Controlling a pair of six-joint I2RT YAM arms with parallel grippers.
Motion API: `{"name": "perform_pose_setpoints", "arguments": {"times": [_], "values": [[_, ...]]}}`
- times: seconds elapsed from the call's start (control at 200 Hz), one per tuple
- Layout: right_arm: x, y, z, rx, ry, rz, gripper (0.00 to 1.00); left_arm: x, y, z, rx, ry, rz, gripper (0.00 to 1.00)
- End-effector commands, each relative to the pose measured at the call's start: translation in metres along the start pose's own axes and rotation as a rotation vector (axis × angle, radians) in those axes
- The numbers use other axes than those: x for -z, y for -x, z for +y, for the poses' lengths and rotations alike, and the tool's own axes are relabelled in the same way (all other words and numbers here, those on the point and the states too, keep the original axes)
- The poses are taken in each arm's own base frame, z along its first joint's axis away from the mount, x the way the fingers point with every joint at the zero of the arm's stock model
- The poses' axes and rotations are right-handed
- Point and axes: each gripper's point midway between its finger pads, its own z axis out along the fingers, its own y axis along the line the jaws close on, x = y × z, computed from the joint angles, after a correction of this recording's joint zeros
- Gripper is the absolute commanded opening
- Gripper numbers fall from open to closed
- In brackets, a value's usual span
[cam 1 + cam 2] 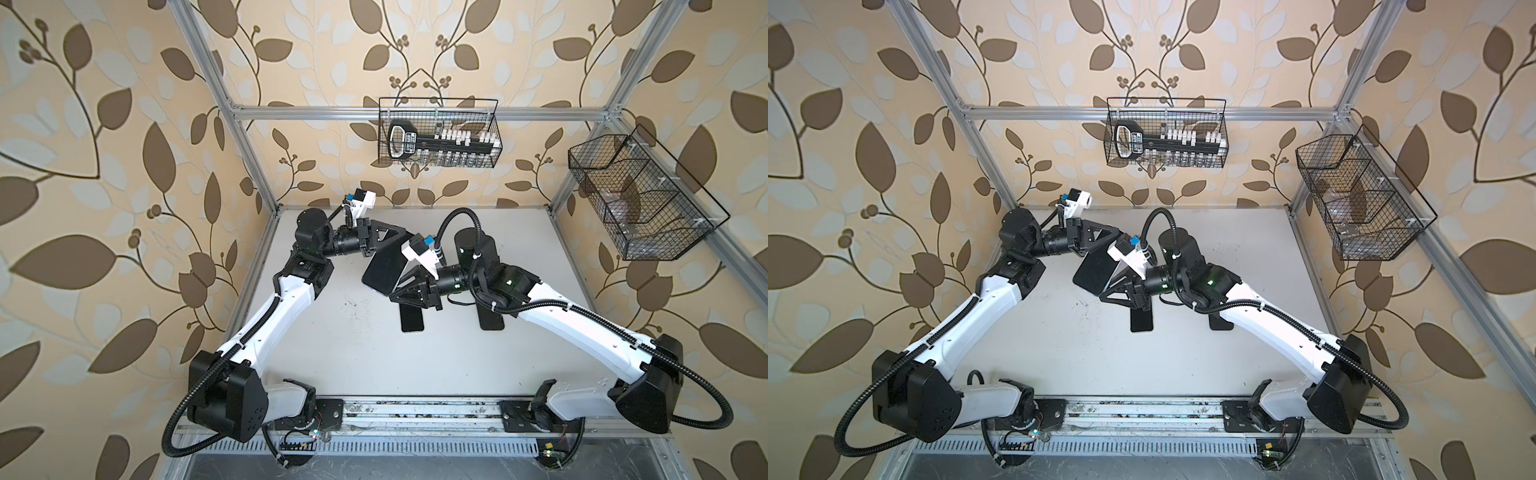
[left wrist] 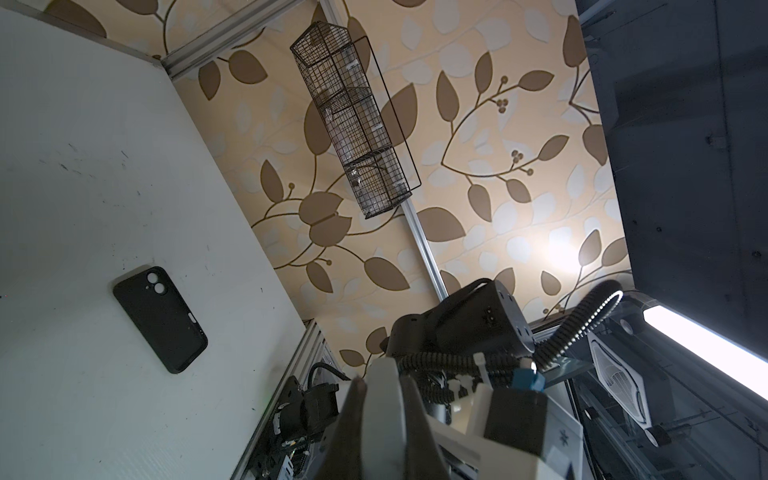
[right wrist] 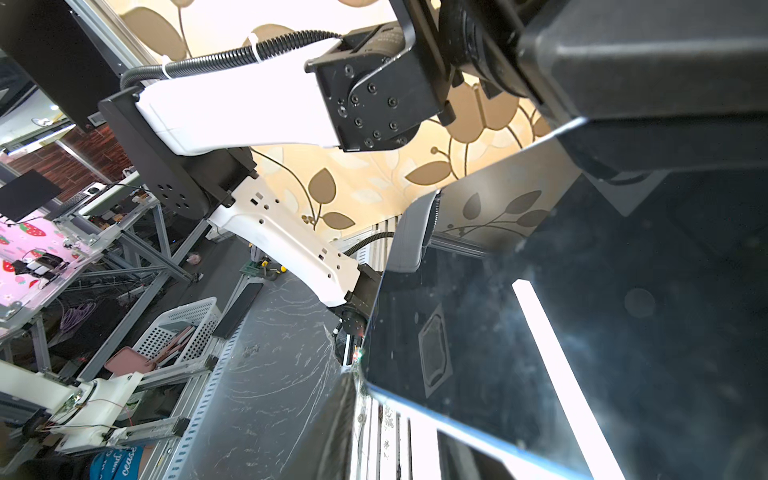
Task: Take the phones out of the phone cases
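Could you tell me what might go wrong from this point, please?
The phone hangs in the air, pinched at one end by the shut left gripper; it could slip and drop onto the table. The right gripper sits close beside it, so the two might collide.

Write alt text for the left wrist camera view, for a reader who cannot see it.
A matte black phone case with two round camera openings lies flat on the scuffed white table. Beyond the table's edge, a black wire basket hangs against leaf-patterned wallpaper, and the right arm fills the foreground.
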Motion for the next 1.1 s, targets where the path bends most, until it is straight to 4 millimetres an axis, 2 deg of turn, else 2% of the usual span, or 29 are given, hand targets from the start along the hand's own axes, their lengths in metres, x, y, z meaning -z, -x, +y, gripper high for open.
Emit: {"name": "perform_pose_setpoints", "arguments": {"times": [0.0,0.165,0.355,0.75,0.985,1.095], "values": [[-0.001,0.028,0.013,0.084,0.05,-0.08,0.32,0.001,0.002,-0.027,-0.1,-0.039,-0.037,0.0],[-0.005,0.03,0.014,0.085,0.055,-0.081,0.29,0.001,0.003,-0.027,-0.097,-0.04,-0.043,0.0],[-0.006,0.031,0.016,0.1,0.045,-0.079,0.2,0.001,0.004,-0.027,-0.093,-0.041,-0.046,0.0],[-0.003,0.041,0.028,0.178,-0.008,-0.096,0.16,0.0,0.009,-0.024,-0.068,-0.043,-0.06,0.0],[0.0,0.052,0.025,0.204,-0.06,-0.123,0.13,0.0,0.009,-0.024,-0.056,-0.046,-0.072,0.0],[0.001,0.053,0.017,0.206,-0.104,-0.13,0.11,0.001,0.009,-0.025,-0.051,-0.049,-0.077,0.0]]}}
